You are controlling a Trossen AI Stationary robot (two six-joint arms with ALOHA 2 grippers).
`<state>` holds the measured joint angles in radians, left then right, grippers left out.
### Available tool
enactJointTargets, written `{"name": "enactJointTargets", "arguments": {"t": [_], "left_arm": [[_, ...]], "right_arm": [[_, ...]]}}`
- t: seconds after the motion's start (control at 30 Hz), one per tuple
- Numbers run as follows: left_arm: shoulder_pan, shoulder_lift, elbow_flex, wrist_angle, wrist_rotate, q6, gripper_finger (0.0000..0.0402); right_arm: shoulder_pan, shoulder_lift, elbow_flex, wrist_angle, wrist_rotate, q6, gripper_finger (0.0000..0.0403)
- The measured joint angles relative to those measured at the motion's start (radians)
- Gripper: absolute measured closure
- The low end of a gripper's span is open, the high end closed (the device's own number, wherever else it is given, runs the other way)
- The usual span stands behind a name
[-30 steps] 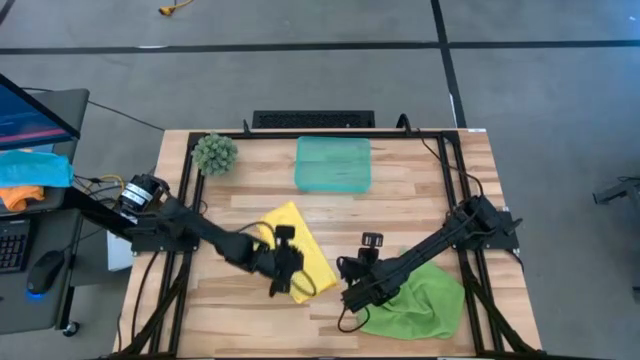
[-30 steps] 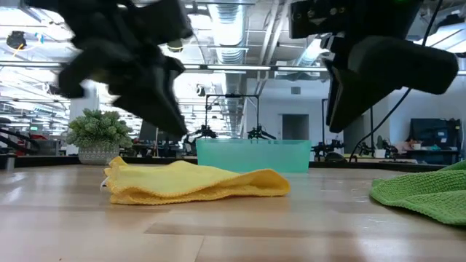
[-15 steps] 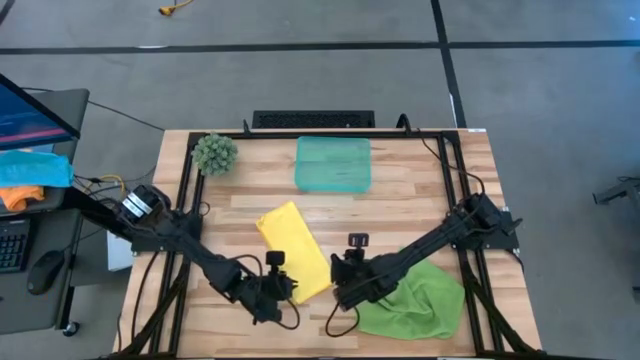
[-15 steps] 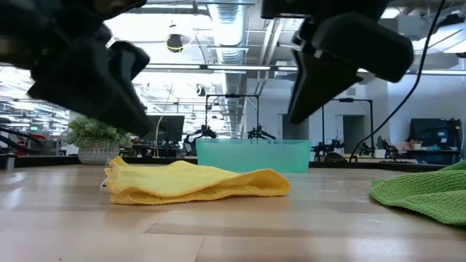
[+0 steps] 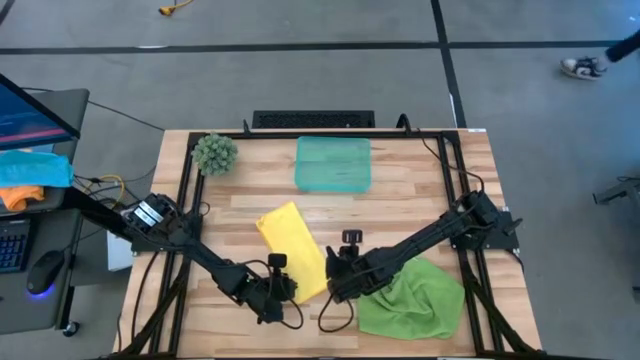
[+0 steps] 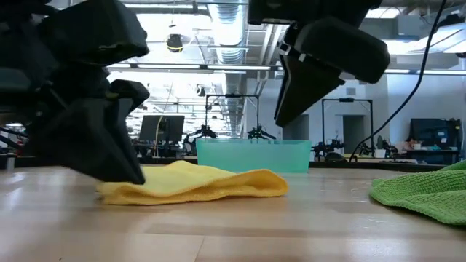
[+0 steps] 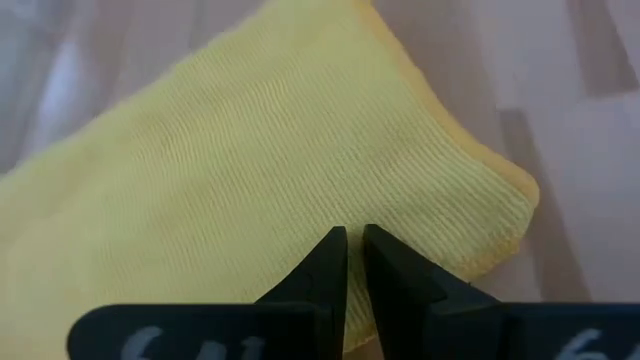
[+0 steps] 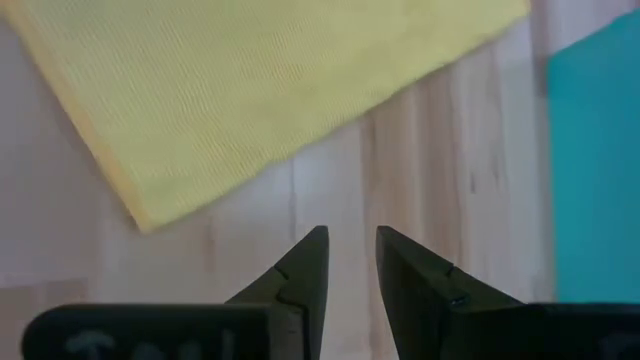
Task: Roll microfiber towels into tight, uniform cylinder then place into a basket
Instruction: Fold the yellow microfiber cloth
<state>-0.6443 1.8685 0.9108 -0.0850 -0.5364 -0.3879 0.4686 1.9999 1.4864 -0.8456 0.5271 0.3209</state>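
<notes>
the yellow microfiber towel [image 5: 293,250] was seen folded into a long strip at the middle of the wooden table [image 5: 420,195], with the teal basket [image 5: 333,164] well apart at the far edge. the left gripper [image 5: 281,290] was found low at the towel's near corner, its fingers [image 7: 325,265] nearly pressed together over the yellow cloth, nothing visibly pinched. the right gripper [image 5: 338,283] was held just beside the towel's near right edge, over bare wood, fingers [image 8: 305,270] a little apart and empty. the green microfiber towel [image 5: 415,301] was noted crumpled at the near right of the table, under the right arm. a small green plant [image 5: 214,153] was recorded at the far left corner.
</notes>
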Motion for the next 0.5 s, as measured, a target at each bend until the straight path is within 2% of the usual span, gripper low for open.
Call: {"name": "enactJointTargets", "arguments": {"t": [0.17,0.33,0.5], "left_arm": [[-0.023,-0.008,0.005,-0.098,0.014,-0.009,0.0370],[-0.048,-0.019,0.007,-0.208,0.009,0.026,0.0370],[-0.070,-0.058,0.044,-0.416,0.015,0.043,0.0370]], "right_arm": [[0.001,0.000,-0.006,0.055,-0.019,0.000,0.0291],[0.002,0.000,-0.022,0.152,-0.084,-0.013,0.0291],[0.002,0.001,-0.038,0.258,-0.124,-0.064,0.0291]]}}
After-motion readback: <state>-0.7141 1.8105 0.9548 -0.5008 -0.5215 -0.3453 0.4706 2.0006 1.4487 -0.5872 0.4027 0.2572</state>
